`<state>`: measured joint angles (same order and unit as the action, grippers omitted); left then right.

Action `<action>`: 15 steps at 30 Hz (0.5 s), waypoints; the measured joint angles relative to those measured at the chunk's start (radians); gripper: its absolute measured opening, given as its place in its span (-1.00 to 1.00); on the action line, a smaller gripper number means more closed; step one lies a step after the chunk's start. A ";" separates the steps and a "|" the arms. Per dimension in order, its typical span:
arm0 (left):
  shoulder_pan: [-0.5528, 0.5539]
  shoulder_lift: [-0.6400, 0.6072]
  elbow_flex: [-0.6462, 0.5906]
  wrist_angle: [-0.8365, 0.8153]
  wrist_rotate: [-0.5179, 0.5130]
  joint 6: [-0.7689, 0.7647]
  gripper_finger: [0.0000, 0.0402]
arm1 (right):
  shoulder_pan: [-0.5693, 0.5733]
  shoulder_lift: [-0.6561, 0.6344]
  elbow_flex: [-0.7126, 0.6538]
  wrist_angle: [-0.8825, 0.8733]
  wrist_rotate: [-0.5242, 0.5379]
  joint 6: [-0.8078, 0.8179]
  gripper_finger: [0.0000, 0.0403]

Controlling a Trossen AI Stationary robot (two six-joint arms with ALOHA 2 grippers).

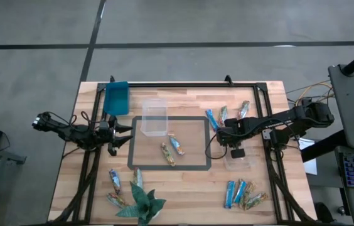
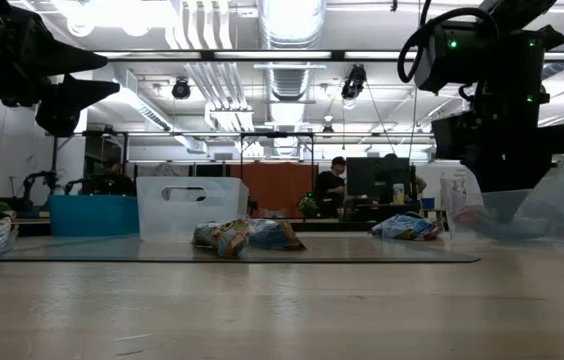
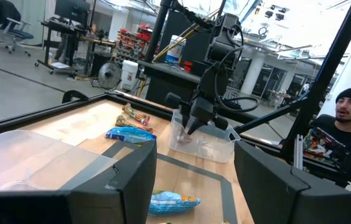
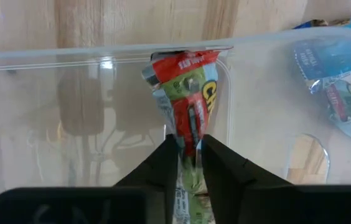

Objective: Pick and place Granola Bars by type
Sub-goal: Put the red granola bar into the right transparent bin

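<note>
My right gripper (image 4: pixel 188 163) is shut on a red-and-green granola bar (image 4: pixel 187 93) over a clear tub (image 1: pixel 240 162) at the table's right; the left wrist view shows it (image 3: pixel 192 126) reaching into that tub (image 3: pixel 216 149). My left gripper (image 1: pixel 124 135) hovers open at the mat's left edge, touching nothing. Two bars (image 1: pixel 171 149) lie flat on the mat. More bars lie at the far right (image 1: pixel 225 115), the near right (image 1: pixel 242 193) and the near left (image 1: pixel 117 188). My right gripper pinches the red-and-green bar by one end (image 4: pixel 189 144) between its two fingers, coming from above and pointing down. The bar lies crosswise between the fingertips, its red free end (image 4: pixel 185 62) reaching toward the tub's rim, inside the tub's walls. Whether that end touches the tub floor, I cannot tell.
A second clear tub (image 1: pixel 154 118) stands at the mat's far edge, a blue tub (image 1: pixel 117 98) at the far left. A green paper plant figure (image 1: pixel 142 204) sits at the near edge. A black frame (image 1: pixel 183 85) runs along the far edge. A person (image 3: pixel 350 124) sits beyond the table.
</note>
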<state>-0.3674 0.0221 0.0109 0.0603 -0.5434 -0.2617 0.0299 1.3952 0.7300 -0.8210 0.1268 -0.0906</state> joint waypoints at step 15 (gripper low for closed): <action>0.000 0.000 0.000 0.000 0.000 0.000 -0.02 | 0.000 -0.010 0.037 -0.083 0.006 0.048 -0.26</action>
<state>-0.3673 0.0221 0.0111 0.0604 -0.5438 -0.2619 0.0299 1.3848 0.7668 -0.9044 0.1333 -0.0424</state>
